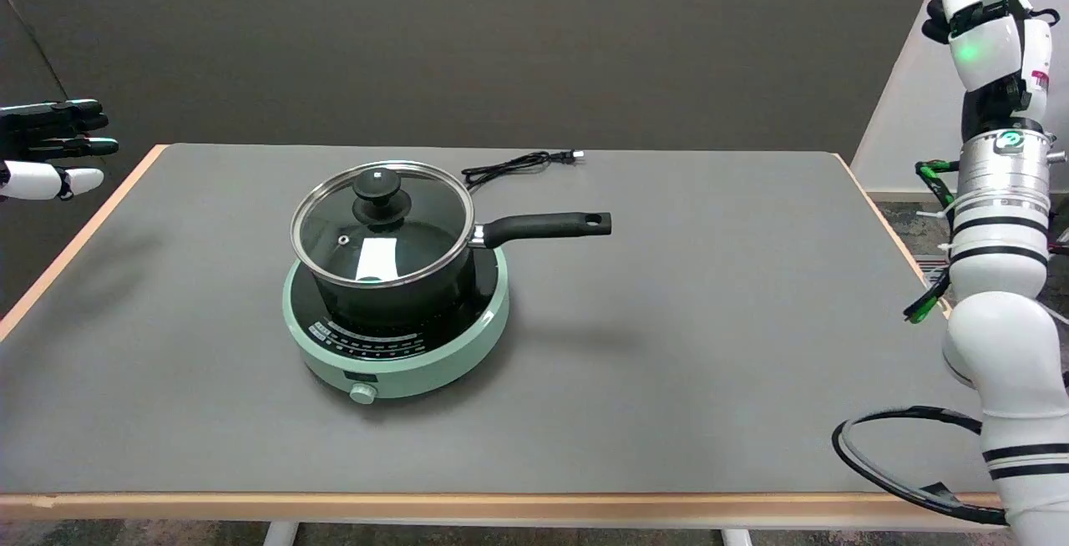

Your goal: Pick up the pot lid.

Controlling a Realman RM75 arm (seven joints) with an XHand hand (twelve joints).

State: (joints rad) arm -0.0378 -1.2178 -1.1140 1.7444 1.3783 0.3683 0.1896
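Note:
The pot lid (422, 216) is glass with a steel rim and a black knob (377, 188) on top. It lies closed on a black pot (401, 295) whose long black handle (547, 226) points right. The pot stands on a mint-green induction cooker (434, 362) at the table's left-centre. My right arm (998, 279) rises along the picture's right edge, far from the pot, and runs up to the top of the frame. Its hand shows at the top right corner.
A black power cord (518, 164) lies behind the pot near the table's far edge. The idle left hand (50, 149) hangs in the air at the upper left. A black cable loop (885, 462) hangs off the right arm at the table's near right corner.

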